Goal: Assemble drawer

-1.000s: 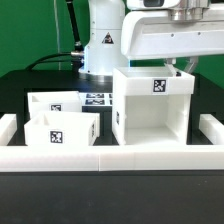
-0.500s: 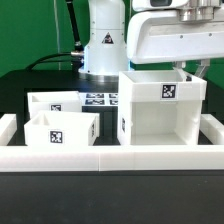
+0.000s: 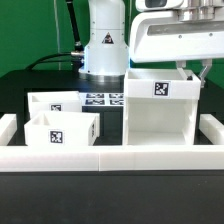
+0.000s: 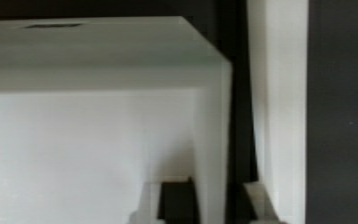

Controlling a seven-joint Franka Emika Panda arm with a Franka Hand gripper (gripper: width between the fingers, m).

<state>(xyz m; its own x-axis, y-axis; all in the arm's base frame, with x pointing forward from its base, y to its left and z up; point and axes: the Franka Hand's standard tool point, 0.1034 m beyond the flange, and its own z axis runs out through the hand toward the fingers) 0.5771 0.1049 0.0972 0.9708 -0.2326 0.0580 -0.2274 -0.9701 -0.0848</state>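
The tall open-faced box shell (image 3: 146, 90) of the drawer stands at the exterior view's right, open face toward the camera, with a tag on its top band. My gripper (image 3: 190, 68) reaches down at the shell's top right corner. In the wrist view the gripper (image 4: 211, 200) has one finger on each side of a thin white wall of the shell (image 4: 87, 120) and is shut on it. Two smaller open-top trays stand at the left, one behind (image 3: 52, 102) and one in front (image 3: 62, 130), each tagged and well apart from the gripper.
Low white border blocks run along the front (image 3: 110, 158), the left (image 3: 8, 125) and the right (image 3: 212, 126). The marker board (image 3: 97, 99) lies behind the trays. The arm's white base (image 3: 100, 45) stands at the back.
The shell has moved toward the exterior view's right with the gripper and has turned to face the camera more squarely. The trays have not moved.
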